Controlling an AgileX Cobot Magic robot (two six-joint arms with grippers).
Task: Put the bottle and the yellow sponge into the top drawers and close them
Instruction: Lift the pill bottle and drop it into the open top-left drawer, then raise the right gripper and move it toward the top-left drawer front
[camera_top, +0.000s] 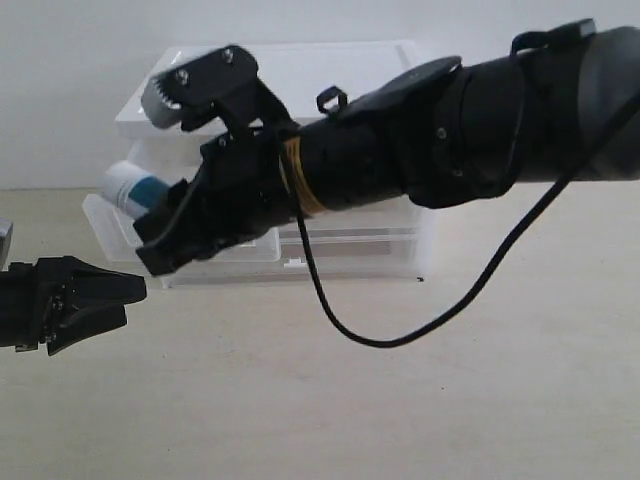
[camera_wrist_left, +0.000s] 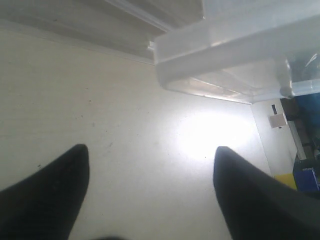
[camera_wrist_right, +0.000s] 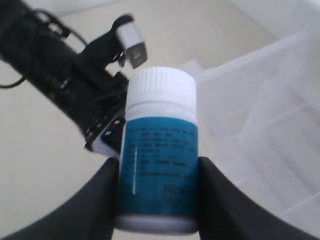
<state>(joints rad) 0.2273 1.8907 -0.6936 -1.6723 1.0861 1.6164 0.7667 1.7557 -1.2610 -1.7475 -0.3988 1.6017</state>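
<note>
My right gripper (camera_wrist_right: 157, 175) is shut on the bottle (camera_wrist_right: 159, 150), a white pill bottle with a ribbed cap and teal label, gripped across the label. In the exterior view the right arm reaches across to the left and holds the bottle (camera_top: 130, 188) tilted, just above the pulled-out left top drawer (camera_top: 100, 218). That translucent drawer (camera_wrist_right: 260, 130) lies beside the bottle in the right wrist view. My left gripper (camera_top: 120, 292) hovers low at the left, in front of the cabinet, open with nothing between its fingers (camera_wrist_left: 50, 190). The yellow sponge shows at the lower right of the left wrist view.
The white-topped cabinet (camera_top: 300, 65) stands at the back against the wall, its lower full-width drawers (camera_top: 360, 250) pushed in. A black cable (camera_top: 400, 335) hangs in a loop from the right arm. The drawer's underside (camera_wrist_left: 220, 65) hangs over the pale tabletop (camera_wrist_left: 125, 100).
</note>
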